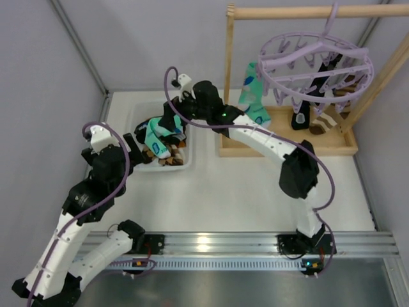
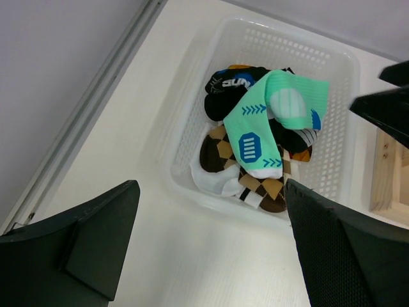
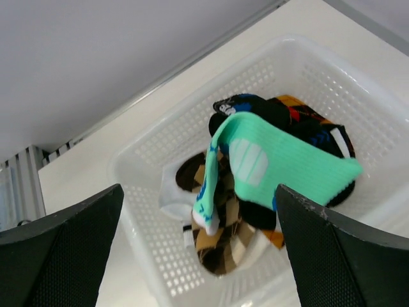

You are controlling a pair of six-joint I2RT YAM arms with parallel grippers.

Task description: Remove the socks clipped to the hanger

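The lavender hanger (image 1: 316, 67) hangs from a wooden rail at the back right. A teal patterned sock (image 1: 254, 96), a black sock with marks (image 1: 300, 116) and a brown striped sock (image 1: 323, 123) dangle from its clips. My right gripper (image 1: 171, 121) is open and empty above the white basket (image 1: 137, 118). In its wrist view (image 3: 198, 192) a mint sock (image 3: 287, 160) lies loose on the pile below. My left gripper (image 1: 137, 146) is open and empty at the basket's near left edge; its wrist view (image 2: 211, 192) shows the same mint sock (image 2: 268, 115).
The basket (image 2: 192, 192) holds black socks (image 2: 223, 86), brown-orange argyle socks (image 2: 255, 185) and a white one. The wooden rail frame (image 1: 287, 146) stands at the back right on a flat base. Grey walls close in the table at left, back and right.
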